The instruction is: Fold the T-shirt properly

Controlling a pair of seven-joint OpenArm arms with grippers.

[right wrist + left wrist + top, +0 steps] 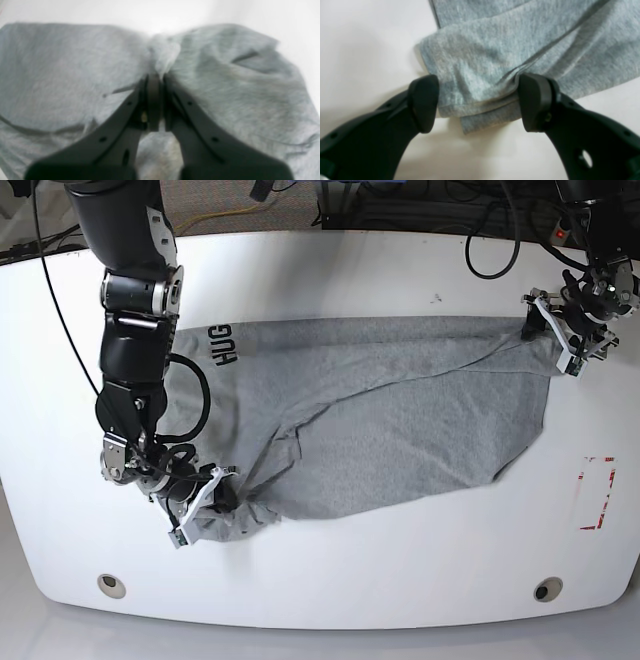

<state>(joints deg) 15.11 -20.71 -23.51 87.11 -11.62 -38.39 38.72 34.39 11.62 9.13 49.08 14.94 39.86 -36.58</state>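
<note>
your t-shirt point(400, 420) is lying spread and wrinkled across the white surface point(330, 270), with the black letters "hug" showing near its upper corner on the base view's left. your right hand point(155, 77) is sitting at the shirt's lower corner on that same side, its jaws pressed together and pinching a bunched fold of grey fabric. your left hand point(477, 102) is resting at the opposite far corner, jaws standing wide apart, straddling the layered hem without clamping it
</note>
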